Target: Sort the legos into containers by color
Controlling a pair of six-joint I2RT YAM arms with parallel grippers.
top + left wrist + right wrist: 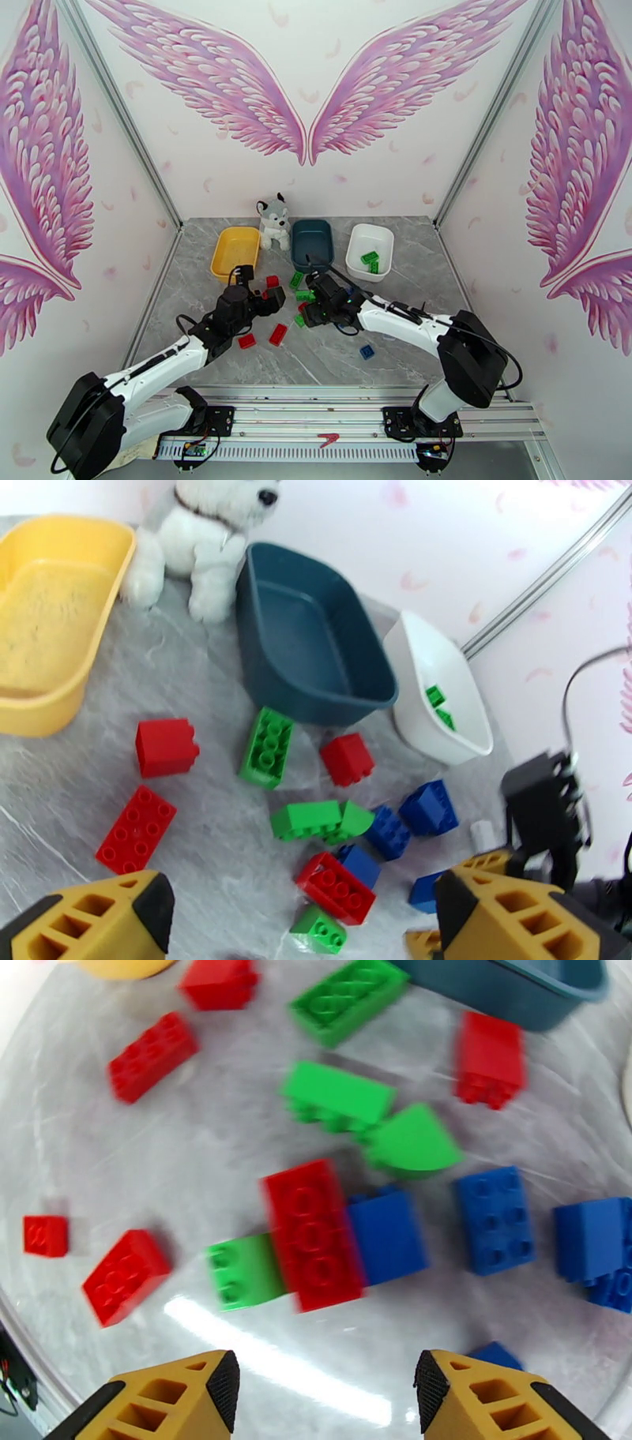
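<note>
My right pincer [324,1386] hangs spread and empty above the table [182,1173]. Just ahead lies a long red brick [312,1232], hollow underside up. Its long axis runs nearly straight away from my fingertips. A green brick [243,1270] touches its left side and a blue brick [387,1235] its right. My left pincer [299,910] is spread wide, empty.

Left arm [158,367]: extended forward-right from base, over table centre. Left gripper [304,922]: jaws wide apart, empty. Right arm [403,316]: extended forward-left. Right gripper [324,1394]: jaws apart, empty, pointing down. Grippers near each other, not touching.
</note>
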